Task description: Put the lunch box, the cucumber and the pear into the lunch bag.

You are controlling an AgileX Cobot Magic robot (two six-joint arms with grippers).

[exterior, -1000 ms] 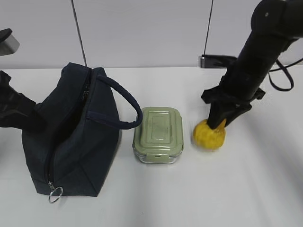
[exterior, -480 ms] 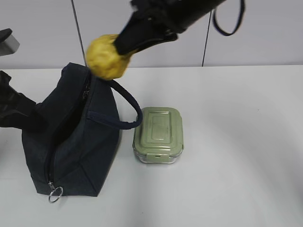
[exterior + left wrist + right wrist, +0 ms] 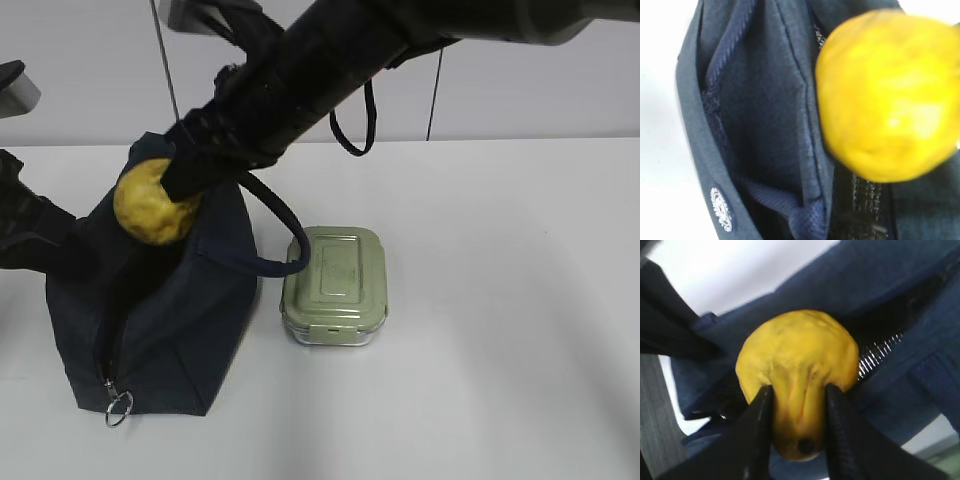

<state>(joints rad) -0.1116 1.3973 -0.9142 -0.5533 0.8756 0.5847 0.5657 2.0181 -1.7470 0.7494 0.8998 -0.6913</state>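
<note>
At the near edge of the white bench (image 3: pixel 480 380), the metal ring pull (image 3: pixel 118 407) of the zipper hung at the bottom front corner of the lunch bag (image 3: pixel 170 330). The dark navy bag stood upright on the left side of the bench, its top gaping open. Just right of it, close to the bag's side, sat the lunch box (image 3: pixel 335 285) with its pale green lid on, flat on the bench. One padded loop handle (image 3: pixel 283 240) drooped from the bag toward the box's far-left corner.

Farther back, the pear (image 3: pixel 152 203) hung above the bag's open mouth, clear of the bench. The right gripper (image 3: pixel 795 432) reached in from the upper right, crossing the middle, its jaws closed around the pear's narrow neck with the brownish stem end showing between them. In the right wrist view the dark opening and zipper teeth (image 3: pixel 879 354) lay directly behind the fruit.

The left wrist view showed the pear (image 3: pixel 890 95) blurred and close, over the bag's inner fabric (image 3: pixel 765 125). The left arm (image 3: pixel 30 235) sat at the bag's far left side; whether its jaws were open or closed could not be told. The cucumber was not seen in any view.
</note>
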